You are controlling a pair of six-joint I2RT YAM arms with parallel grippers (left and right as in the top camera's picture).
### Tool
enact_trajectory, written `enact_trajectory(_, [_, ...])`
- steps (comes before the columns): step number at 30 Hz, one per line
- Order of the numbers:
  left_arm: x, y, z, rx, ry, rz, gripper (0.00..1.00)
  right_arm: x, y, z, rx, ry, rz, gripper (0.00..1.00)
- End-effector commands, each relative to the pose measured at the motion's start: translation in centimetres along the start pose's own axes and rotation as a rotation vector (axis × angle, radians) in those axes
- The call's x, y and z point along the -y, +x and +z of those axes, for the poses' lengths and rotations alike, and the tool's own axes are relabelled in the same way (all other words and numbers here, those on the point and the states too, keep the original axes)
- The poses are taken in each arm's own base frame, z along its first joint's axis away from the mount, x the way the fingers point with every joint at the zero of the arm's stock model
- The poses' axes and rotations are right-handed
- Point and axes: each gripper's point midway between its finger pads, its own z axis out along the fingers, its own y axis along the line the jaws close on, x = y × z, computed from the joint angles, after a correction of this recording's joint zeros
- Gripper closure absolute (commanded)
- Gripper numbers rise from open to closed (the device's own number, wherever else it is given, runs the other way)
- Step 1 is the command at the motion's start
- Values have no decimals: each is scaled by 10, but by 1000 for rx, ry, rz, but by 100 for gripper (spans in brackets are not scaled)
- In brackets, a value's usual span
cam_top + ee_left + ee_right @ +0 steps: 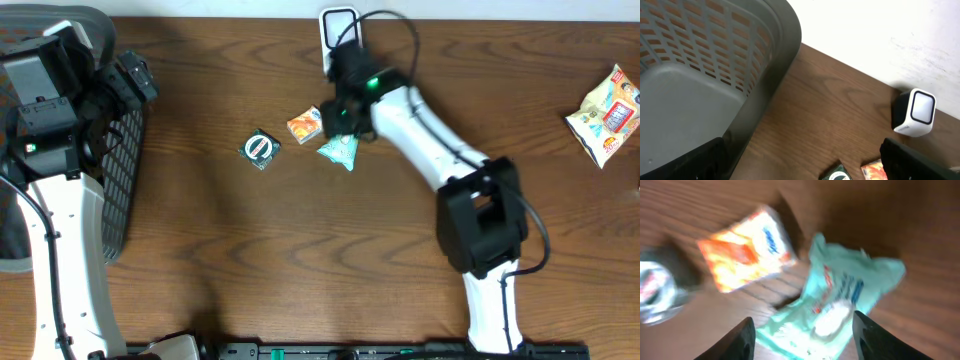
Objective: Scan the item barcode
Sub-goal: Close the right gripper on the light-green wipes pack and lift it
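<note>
Risk: your right end effector (802, 320), fingers apart over the teal packet (840, 305), may also catch the upper-left orange packet (747, 247).

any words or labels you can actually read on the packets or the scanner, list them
Nothing is legible in any view.
orange packet: blue print, motion-blurred.
teal packet: red and blue print, blurred.
round dark packet: white ring mark, lettering too small.
snack bag: print too small.
scanner: no text visible.

It looked like a mock shop checkout: a wooden table (300, 260) held a white scanner (914, 112), a grey basket (775, 65) and small snack packets (603, 118).
</note>
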Motion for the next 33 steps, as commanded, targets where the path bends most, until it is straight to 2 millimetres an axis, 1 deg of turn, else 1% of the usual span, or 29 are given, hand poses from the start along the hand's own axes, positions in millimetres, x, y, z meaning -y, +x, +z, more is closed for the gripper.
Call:
enact_trajectory(1, [-19, 1, 4, -7, -81, -14, 2, 22, 10, -2, 99, 314, 67, 43])
enact_trajectory(3, [-19, 1, 4, -7, -81, -14, 2, 21, 15, 2, 130, 363, 72, 43])
enact_trajectory(5, [-19, 1, 4, -7, -81, -13, 2, 17, 19, 7, 160, 385, 53, 43])
enact_trajectory(9, [-19, 1, 4, -7, -81, -14, 2, 18, 23, 17, 194, 405, 43, 45])
enact_trajectory(16, [-19, 1, 4, -7, -81, -14, 2, 27, 33, 27, 174, 416, 21, 47])
enact_trajectory(18, [-19, 1, 4, -7, -81, -14, 2, 25, 35, 33, 171, 401, -29, 48])
enact_trajectory(22, [-18, 1, 4, -7, -81, -13, 2, 14, 32, 41, 160, 354, -207, 48])
enact_trajectory(23, [-19, 1, 4, -7, -81, -14, 2, 14, 30, 40, 163, 367, -251, 48])
enact_trajectory(25, [-19, 1, 4, -7, -81, -14, 2, 20, 20, 28, 197, 443, -281, 48])
enact_trajectory(28, [-19, 1, 4, -7, -81, -14, 2, 27, 4, 1, 270, 559, -278, 46])
enact_trajectory(30, [-19, 1, 4, -7, -81, -14, 2, 23, -4, -14, 303, 588, -297, 46])
enact_trajectory(32, [-19, 1, 4, -7, -81, -14, 2, 16, -5, -19, 307, 572, -329, 46])
enact_trajectory(33, [-19, 1, 4, -7, -81, -14, 2, 12, -4, -17, 302, 559, -340, 46])
